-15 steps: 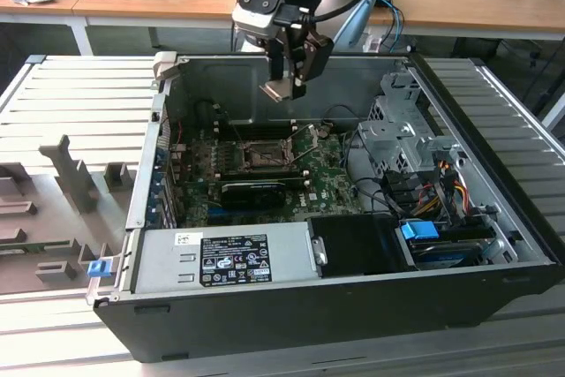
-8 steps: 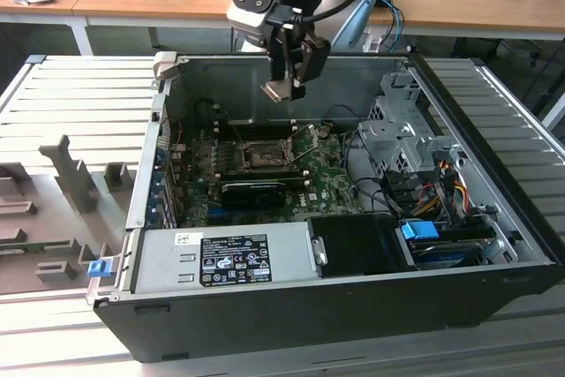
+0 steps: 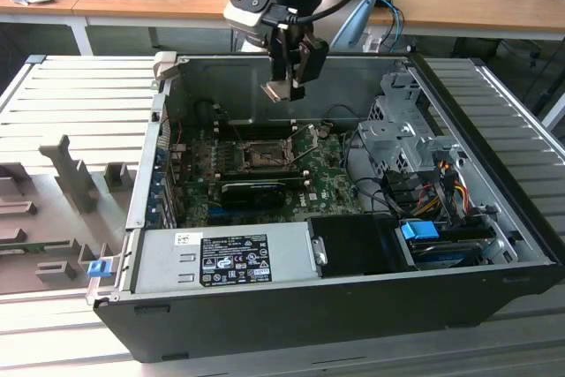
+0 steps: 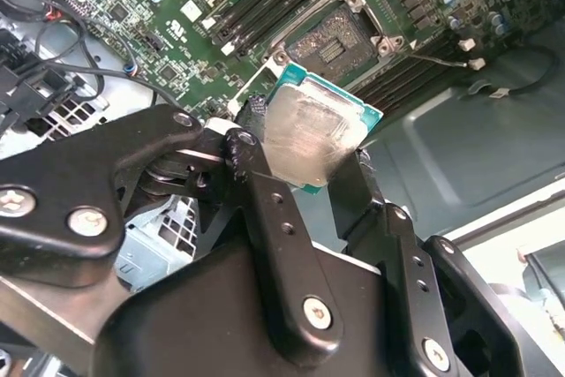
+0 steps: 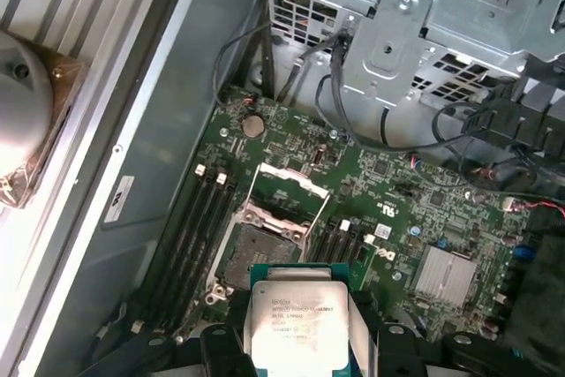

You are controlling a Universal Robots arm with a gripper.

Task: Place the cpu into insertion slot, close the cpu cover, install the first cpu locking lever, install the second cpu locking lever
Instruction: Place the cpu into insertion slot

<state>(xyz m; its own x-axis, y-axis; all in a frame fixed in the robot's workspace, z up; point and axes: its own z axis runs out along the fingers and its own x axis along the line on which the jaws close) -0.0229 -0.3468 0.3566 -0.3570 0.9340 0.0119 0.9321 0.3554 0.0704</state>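
Note:
My gripper (image 3: 287,86) hangs above the open computer case, over its board, shut on the cpu (image 3: 276,91). In both wrist views the cpu (image 4: 311,134) (image 5: 296,317) shows as a pale silver square on a green base, pinched by its edges between the black fingers (image 4: 252,174). It is held well above the green board. The insertion slot (image 3: 262,155) (image 5: 252,255) (image 4: 341,40) lies open and dark below, with nothing in it. The cpu cover (image 5: 289,184), a thin silvery frame, stands tilted up at the slot's edge. A thin lever (image 3: 306,136) sticks up beside the slot.
A black card (image 3: 254,190) lies just in front of the slot, and long memory slots (image 5: 196,227) run beside it. A grey power supply (image 3: 225,258) fills the case's front, and a metal drive cage (image 3: 397,130) with cables sits on the exterior view's right. Grey fixtures (image 3: 71,174) stand outside.

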